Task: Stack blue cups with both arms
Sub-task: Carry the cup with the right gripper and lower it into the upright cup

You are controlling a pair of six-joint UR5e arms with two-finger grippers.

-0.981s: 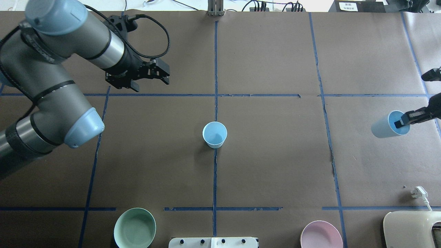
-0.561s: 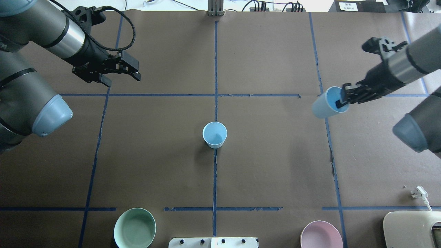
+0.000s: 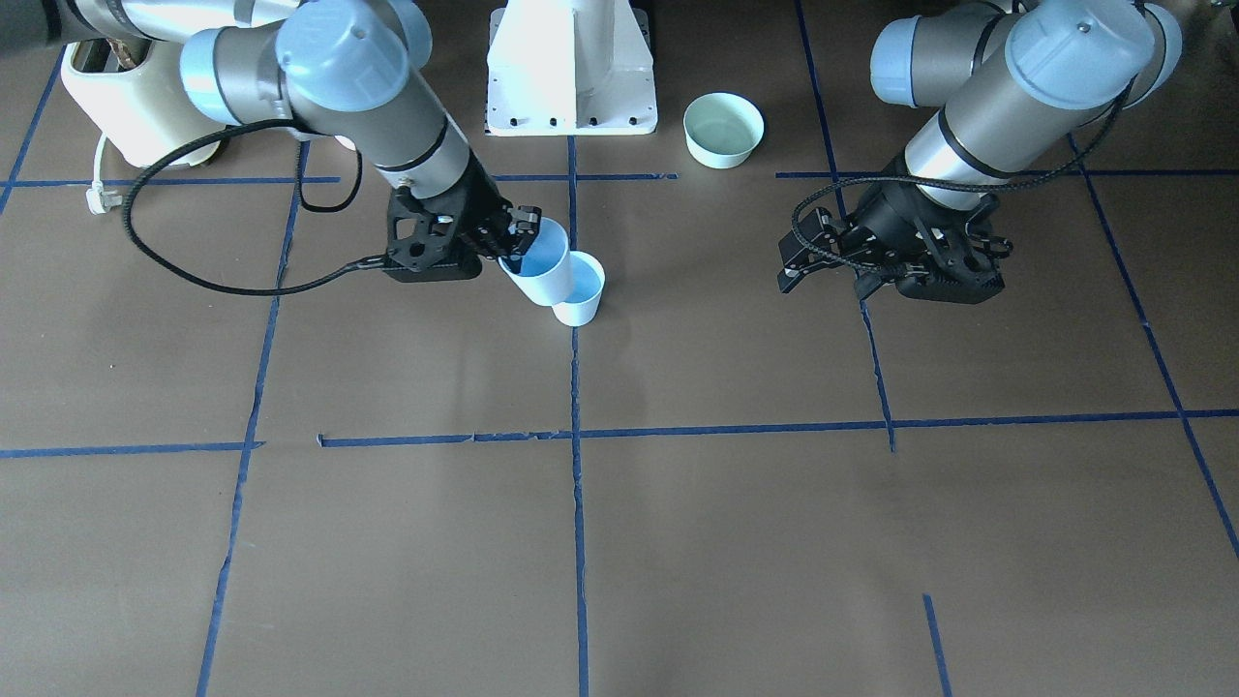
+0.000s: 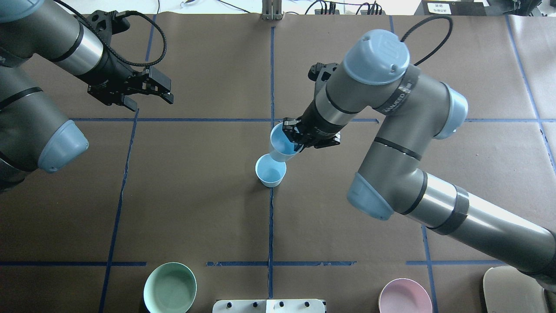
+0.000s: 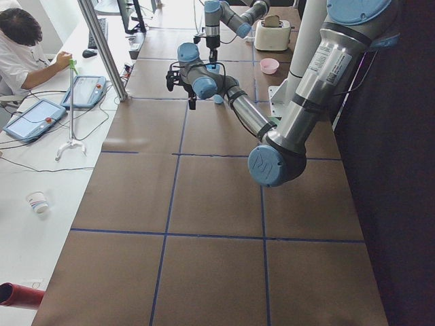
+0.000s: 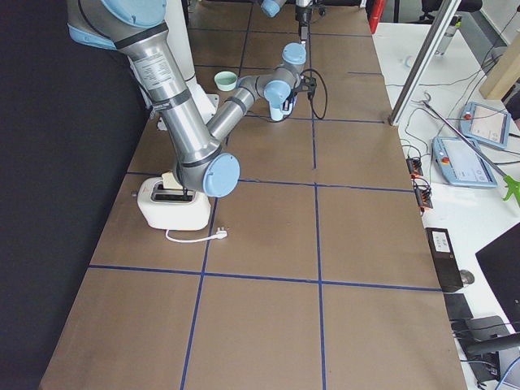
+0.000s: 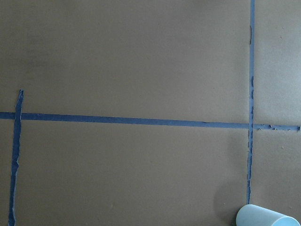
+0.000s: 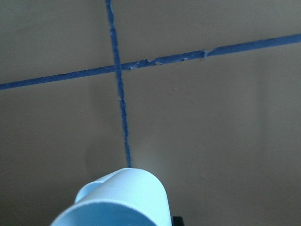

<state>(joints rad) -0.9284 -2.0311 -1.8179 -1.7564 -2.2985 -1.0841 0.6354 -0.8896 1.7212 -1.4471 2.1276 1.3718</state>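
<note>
One pale blue cup (image 4: pixel 270 171) stands upright at the table's centre, on the blue tape line; it also shows in the front view (image 3: pixel 583 295). My right gripper (image 4: pixel 299 137) is shut on the rim of the second blue cup (image 4: pixel 281 147), one finger inside it. This cup hangs tilted just beyond the standing cup and overlaps its rim (image 3: pixel 540 269); I cannot tell whether they touch. The right wrist view shows the held cup's wall (image 8: pixel 123 197). My left gripper (image 4: pixel 150 93) (image 3: pixel 823 279) is open and empty, far left of the cups.
A mint-green bowl (image 4: pixel 170 288) and a pink bowl (image 4: pixel 405 296) sit near the robot's edge of the table, beside the white pedestal base (image 3: pixel 571 68). A cream toaster (image 3: pixel 116 97) with a loose plug (image 3: pixel 94 198) stands at the robot's right.
My right arm has swung in from the table's right edge, carrying its blue cup to the centre beside the standing cup. My left gripper has drawn back to the left.
</note>
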